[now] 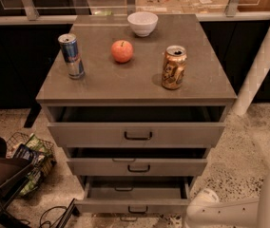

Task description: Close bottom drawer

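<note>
Bottom drawer [101,206]: open, push left to do | my gripper [199,203]: by its front right corner | grip: cannot tell

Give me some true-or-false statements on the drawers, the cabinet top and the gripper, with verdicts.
1. The bottom drawer is pulled out furthest. True.
2. The white bowl stands at the cabinet top's front edge. False: it stands at the back.
3. The gripper is low, beside the bottom drawer's right end. True.
4. The apple lies in the bowl. False: it lies on the top, between the blue can and the gold can.
5. The top drawer is fully shut. False: slightly open.
</note>
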Tool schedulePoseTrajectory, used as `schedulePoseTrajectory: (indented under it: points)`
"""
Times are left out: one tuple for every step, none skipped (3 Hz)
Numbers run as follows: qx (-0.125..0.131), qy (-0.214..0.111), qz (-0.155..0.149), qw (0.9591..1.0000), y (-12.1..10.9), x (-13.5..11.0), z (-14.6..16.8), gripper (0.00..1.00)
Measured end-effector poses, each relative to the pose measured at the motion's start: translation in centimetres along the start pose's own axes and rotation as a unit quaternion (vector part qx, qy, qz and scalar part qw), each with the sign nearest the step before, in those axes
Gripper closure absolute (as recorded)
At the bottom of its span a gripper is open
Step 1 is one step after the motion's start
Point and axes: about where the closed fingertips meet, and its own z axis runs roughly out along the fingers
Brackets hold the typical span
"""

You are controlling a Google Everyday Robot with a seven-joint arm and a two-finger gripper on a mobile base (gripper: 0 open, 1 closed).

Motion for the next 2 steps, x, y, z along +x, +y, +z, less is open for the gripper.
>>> schedulePoseTrajectory:
  points:
    - [-0.018, -0.049, -0.021, 0.9984, 0.5, -1.7, 4.1, 1.0]
    - [-0.012, -0.077, -0.072, 0.9943, 0.6, -4.5, 7.1, 1.0]
